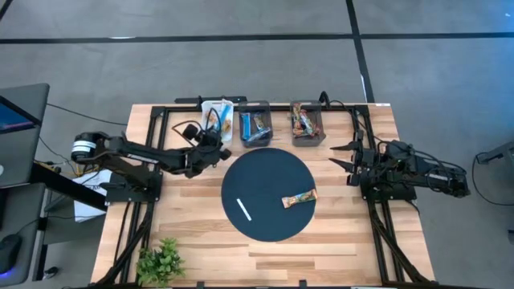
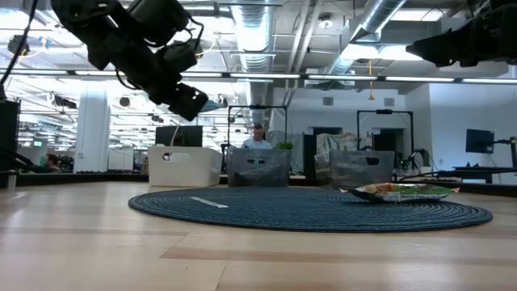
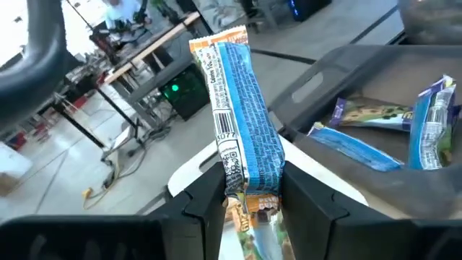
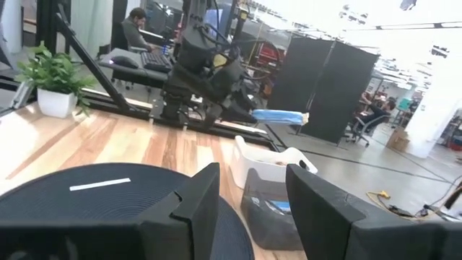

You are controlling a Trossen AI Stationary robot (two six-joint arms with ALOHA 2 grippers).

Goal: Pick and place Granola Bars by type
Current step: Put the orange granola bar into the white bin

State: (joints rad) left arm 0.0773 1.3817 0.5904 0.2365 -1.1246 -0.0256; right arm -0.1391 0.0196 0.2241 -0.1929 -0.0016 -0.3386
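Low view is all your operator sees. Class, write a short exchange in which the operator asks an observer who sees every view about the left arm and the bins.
Operator: Is the left gripper carrying anything?
Observer: Yes, its fingers are clamped on a blue-wrapped bar.
Operator: What is in the bins behind the mat?
Observer: The middle bin holds blue bars; the right-hand bin holds multicoloured bars.
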